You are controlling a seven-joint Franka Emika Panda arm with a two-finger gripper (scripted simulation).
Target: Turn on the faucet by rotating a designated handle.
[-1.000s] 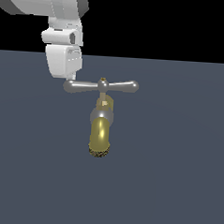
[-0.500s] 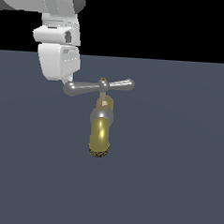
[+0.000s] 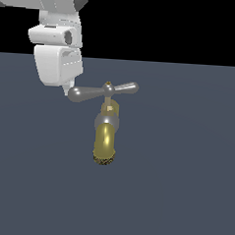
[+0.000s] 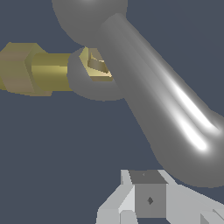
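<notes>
The faucet stands mid-scene, its brass-gold spout pointing toward the camera, with a rough mesh tip and a grey collar. The handle is a silver crossbar on top, slightly tilted, with its bulb on the exterior view's left lower than the other. My gripper is right against that lower bulb, its white hand above and to the left. In the wrist view the handle fills the frame, the fingertips sit together beside one bulbous end, and the faucet's brass body lies behind. The jaws look shut on nothing.
The faucet stands on a flat dark blue-grey floor. The arm's white links rise above the gripper at the exterior view's upper left.
The gripper has moved a little left and down against the handle's left bulb. The crossbar has turned slightly: its left end has come forward and lower, and its right end has gone back.
</notes>
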